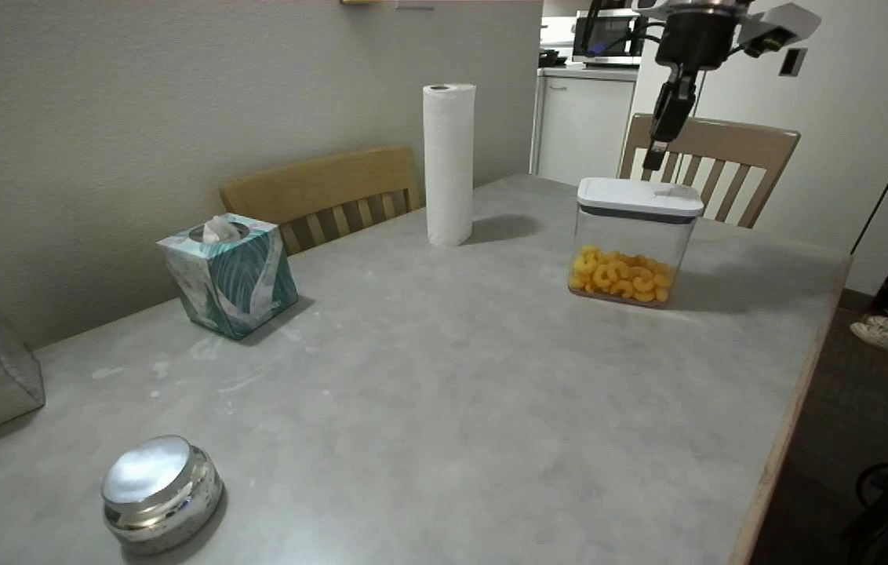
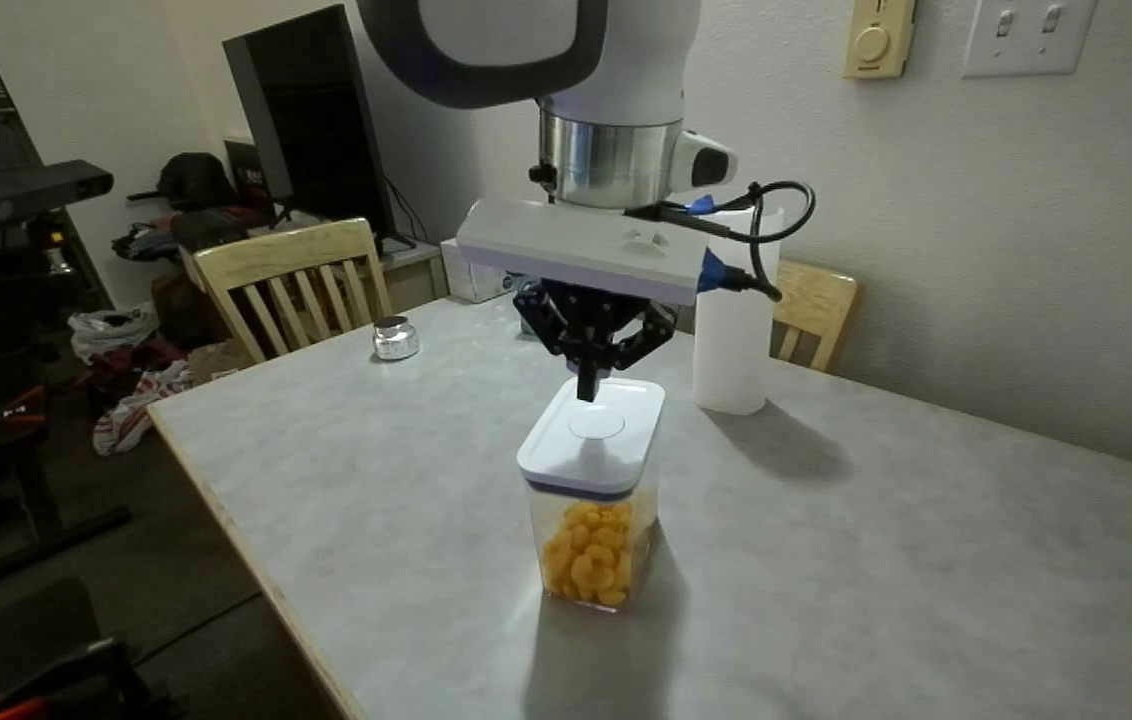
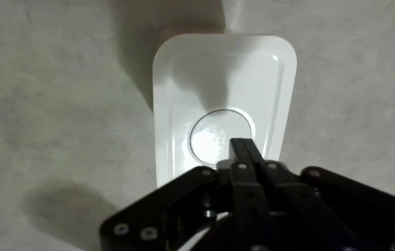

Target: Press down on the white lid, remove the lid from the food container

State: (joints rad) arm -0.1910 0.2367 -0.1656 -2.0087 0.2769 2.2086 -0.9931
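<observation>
Food container [image 1: 636, 243]: upright on the grey table [image 1: 413, 392], curled yellow snacks [image 1: 621, 273] in its lower part. The teal tissue box [image 1: 244, 275] and silver jar [image 1: 161, 494] stand well apart from it, which should leave working room all round.
White lid [image 2: 591, 450]: on top of the food container, a dark seal band [image 1: 636, 215] under its rim. It looks fully seated, so pulling now would probably lift everything together.
Lid button [image 3: 213, 134]: round, set into the food container's lid and apparently level with it; that suggests an engaged seal, hence the press first.
Gripper [image 2: 588, 388]: above the food container, pointing down; in an exterior view its fingertips [image 1: 653, 157] are just clear of the lid.
Finger spread: narrow, side by side, nothing between them; probably meant as one stiff prod rather than a grasp.
Paper towel roll [image 1: 449, 165]: upright, apart from the food container on its wall [image 1: 256, 78] side; unlikely to hinder a straight descent.
Step in hand: lining up for the press, I judge; removal not yet done.
Next move: a slow push on the button, then backing off and spreading the fingers to grip it if it rises.
Press risk: whether the tips are centred I cannot tell; an off-centre push could tip or slide the food container.
</observation>
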